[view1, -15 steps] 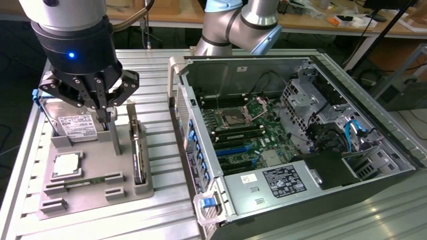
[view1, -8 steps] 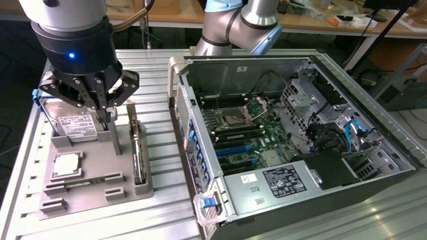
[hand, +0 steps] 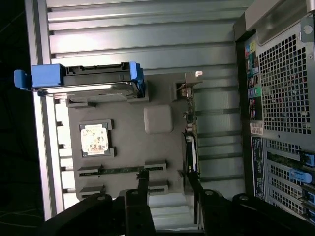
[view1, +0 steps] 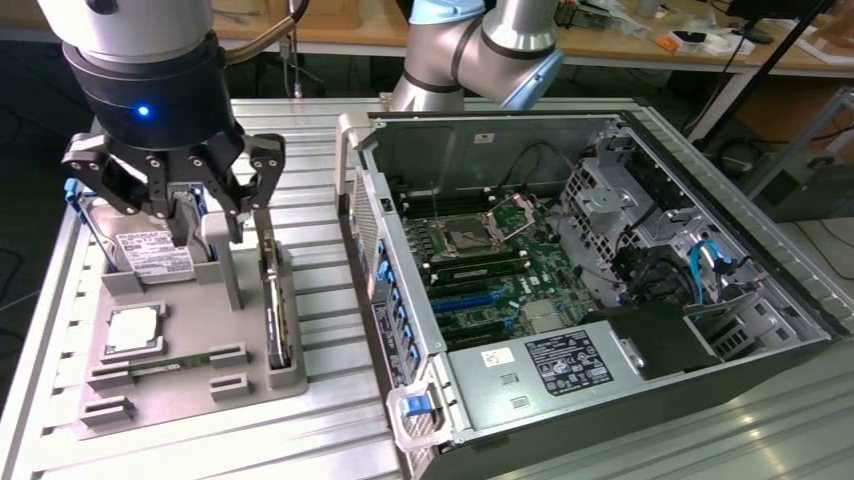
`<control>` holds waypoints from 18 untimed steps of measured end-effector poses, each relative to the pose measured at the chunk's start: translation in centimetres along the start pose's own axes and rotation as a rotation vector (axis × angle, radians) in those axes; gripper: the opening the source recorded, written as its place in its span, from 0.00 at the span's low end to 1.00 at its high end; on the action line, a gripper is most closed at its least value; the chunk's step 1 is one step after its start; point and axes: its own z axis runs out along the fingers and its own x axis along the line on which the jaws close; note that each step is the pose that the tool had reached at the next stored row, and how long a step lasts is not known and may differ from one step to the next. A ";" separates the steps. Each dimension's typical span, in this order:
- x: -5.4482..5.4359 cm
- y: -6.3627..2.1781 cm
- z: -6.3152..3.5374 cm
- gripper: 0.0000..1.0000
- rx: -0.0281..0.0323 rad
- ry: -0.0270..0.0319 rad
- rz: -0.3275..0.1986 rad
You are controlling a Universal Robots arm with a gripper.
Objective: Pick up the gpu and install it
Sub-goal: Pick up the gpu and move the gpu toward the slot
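The gpu (view1: 274, 300) is a thin dark card standing edge-on in a slot along one side of the grey parts holder (view1: 240, 300). In the wrist view the gpu (hand: 191, 142) runs as a narrow strip with its silver bracket (hand: 189, 82) at one end. My gripper (view1: 207, 225) hangs above the holder, over the hard drive end and a little to the exterior view's left of the card. Its jaws are open with nothing between them. In the wrist view my gripper (hand: 166, 184) has one fingertip (hand: 190, 183) lined up over the card's near end.
The holder also carries a hard drive in a blue frame (view1: 154, 250), a square processor (view1: 134, 330) and a slim memory stick (view1: 174, 362). The open computer case (view1: 400, 300) lies at the exterior view's right with its motherboard (view1: 481, 260) exposed. All rests on a ribbed metal table (view1: 320, 330).
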 end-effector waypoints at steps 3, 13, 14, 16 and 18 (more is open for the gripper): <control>0.0 0.00 0.00 0.54 0.0000 0.0000 0.000; -0.3 0.00 0.04 0.60 0.0000 -0.0001 0.000; -0.3 -0.01 0.04 0.60 0.0000 0.0000 0.000; -0.5 -0.08 0.09 0.60 -0.0002 -0.0001 0.000; -0.7 -0.19 0.11 0.60 0.0002 0.0002 0.000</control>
